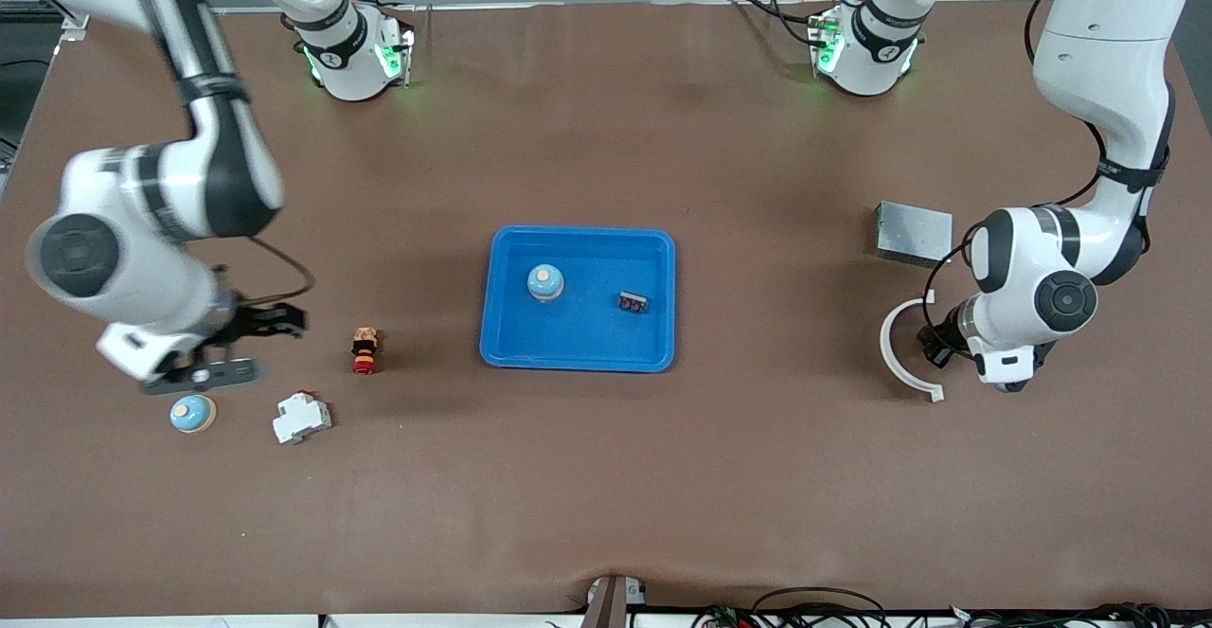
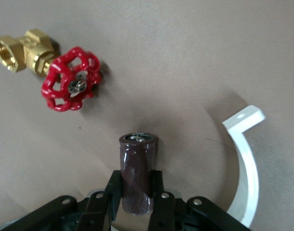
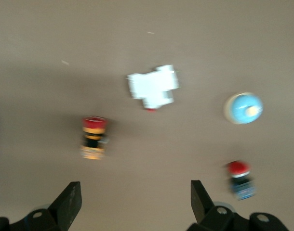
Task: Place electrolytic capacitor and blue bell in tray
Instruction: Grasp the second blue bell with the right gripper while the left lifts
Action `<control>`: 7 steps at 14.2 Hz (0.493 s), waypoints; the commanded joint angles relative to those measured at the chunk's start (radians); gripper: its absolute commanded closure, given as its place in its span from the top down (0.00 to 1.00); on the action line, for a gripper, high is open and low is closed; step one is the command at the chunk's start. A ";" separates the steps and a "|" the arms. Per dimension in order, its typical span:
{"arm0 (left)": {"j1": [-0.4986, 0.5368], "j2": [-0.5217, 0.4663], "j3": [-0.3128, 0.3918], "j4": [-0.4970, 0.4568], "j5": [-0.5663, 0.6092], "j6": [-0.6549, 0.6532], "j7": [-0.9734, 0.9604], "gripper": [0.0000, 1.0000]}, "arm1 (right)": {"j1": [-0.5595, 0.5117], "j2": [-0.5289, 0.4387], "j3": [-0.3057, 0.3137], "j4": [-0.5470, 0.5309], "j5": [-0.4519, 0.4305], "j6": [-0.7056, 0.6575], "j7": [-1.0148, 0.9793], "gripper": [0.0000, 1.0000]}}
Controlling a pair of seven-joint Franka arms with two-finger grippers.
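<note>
My left gripper [image 2: 136, 185] is shut on the electrolytic capacitor [image 2: 136, 173], a dark brown cylinder, low over the table beside a white curved bracket [image 2: 248, 163]. In the front view the arm hides the capacitor, and the left gripper [image 1: 939, 351] sits at the bracket [image 1: 895, 353]. The blue tray [image 1: 507, 325] lies mid-table and holds one blue bell [image 1: 545, 281] and a small dark part [image 1: 632, 303]. A second blue bell [image 1: 192, 413] [image 3: 243, 108] rests on the table at the right arm's end. My right gripper [image 1: 270, 320] [image 3: 135, 197] hangs open and empty above the table near it.
A white breaker [image 1: 301, 418] and a red-and-yellow push button [image 1: 365, 350] stand near the second bell. A red-and-blue button [image 3: 241, 180] shows in the right wrist view. A brass valve with a red handwheel [image 2: 70, 85] lies close to the capacitor. A grey metal box [image 1: 913, 233] sits farther from the front camera than the bracket.
</note>
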 commanded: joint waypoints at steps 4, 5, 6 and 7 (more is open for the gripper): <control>-0.001 -0.115 -0.013 0.051 0.022 -0.126 0.046 0.00 | -0.212 0.295 0.029 0.245 0.004 0.014 -0.446 1.00; -0.003 -0.124 -0.034 0.080 0.020 -0.185 0.041 0.00 | -0.224 0.336 0.029 0.267 0.004 0.046 -0.481 1.00; -0.003 -0.125 -0.053 0.112 0.020 -0.240 0.023 0.00 | -0.235 0.366 0.029 0.266 0.006 0.113 -0.486 1.00; -0.003 -0.129 -0.073 0.142 0.020 -0.286 0.000 0.00 | -0.246 0.389 0.029 0.264 0.006 0.166 -0.488 1.00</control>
